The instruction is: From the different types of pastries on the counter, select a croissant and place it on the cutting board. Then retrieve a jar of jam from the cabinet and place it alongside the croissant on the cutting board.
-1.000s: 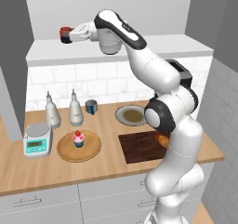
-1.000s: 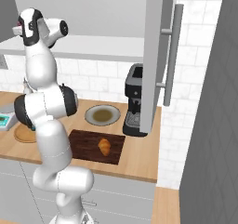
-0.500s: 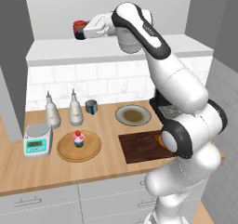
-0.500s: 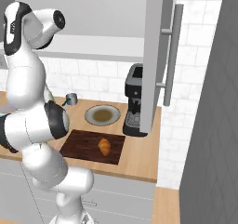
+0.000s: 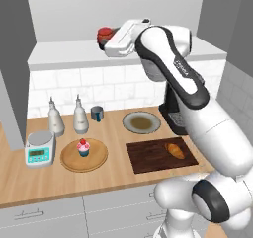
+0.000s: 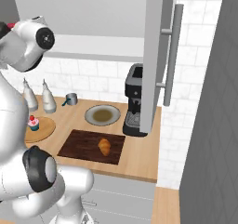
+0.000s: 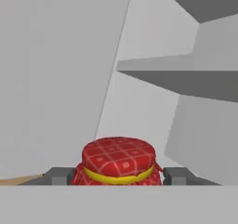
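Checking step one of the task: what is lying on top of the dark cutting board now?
Just the croissant lies on the cutting board, toward its right end. The jar of jam is up at the cabinet shelf, gripped in the jaws. The board's near right corner is clear of the arm.

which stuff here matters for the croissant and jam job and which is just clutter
For the job: jar of jam held in the shut gripper, croissant, cutting board, cabinet.
Lying about: cupcake, round board, plate, mug, scale, two bottles, coffee machine.
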Controlling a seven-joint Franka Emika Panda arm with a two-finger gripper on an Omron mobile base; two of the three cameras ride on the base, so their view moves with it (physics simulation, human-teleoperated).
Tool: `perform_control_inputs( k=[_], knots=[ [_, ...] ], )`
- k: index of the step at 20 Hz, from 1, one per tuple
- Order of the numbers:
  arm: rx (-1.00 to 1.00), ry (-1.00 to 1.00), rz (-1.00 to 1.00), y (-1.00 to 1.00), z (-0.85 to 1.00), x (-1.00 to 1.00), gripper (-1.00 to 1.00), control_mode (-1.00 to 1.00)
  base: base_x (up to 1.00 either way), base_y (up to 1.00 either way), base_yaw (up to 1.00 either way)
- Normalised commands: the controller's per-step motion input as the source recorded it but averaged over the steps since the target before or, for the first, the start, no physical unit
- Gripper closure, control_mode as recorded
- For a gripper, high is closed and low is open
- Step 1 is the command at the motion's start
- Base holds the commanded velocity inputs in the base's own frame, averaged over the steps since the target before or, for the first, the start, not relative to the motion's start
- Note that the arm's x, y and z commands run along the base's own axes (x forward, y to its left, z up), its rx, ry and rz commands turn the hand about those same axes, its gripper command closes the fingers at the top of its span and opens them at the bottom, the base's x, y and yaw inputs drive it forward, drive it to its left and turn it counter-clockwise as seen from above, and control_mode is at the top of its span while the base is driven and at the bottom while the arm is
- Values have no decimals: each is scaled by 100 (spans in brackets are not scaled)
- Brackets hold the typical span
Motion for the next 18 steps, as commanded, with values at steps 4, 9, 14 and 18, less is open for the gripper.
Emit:
perform_control_inputs(
  k=[4,9,14,18],
  knots=[
    [1,-1,-42,-14,-8,-100,100,-100,0,0,0],
    [2,7,-54,-46,-33,-94,100,-100,0,0,0],
    [8,8,-62,-48,-48,-76,100,-100,0,0,0],
    [12,6,-64,-48,-57,-70,100,-100,0,0,0]
  ],
)
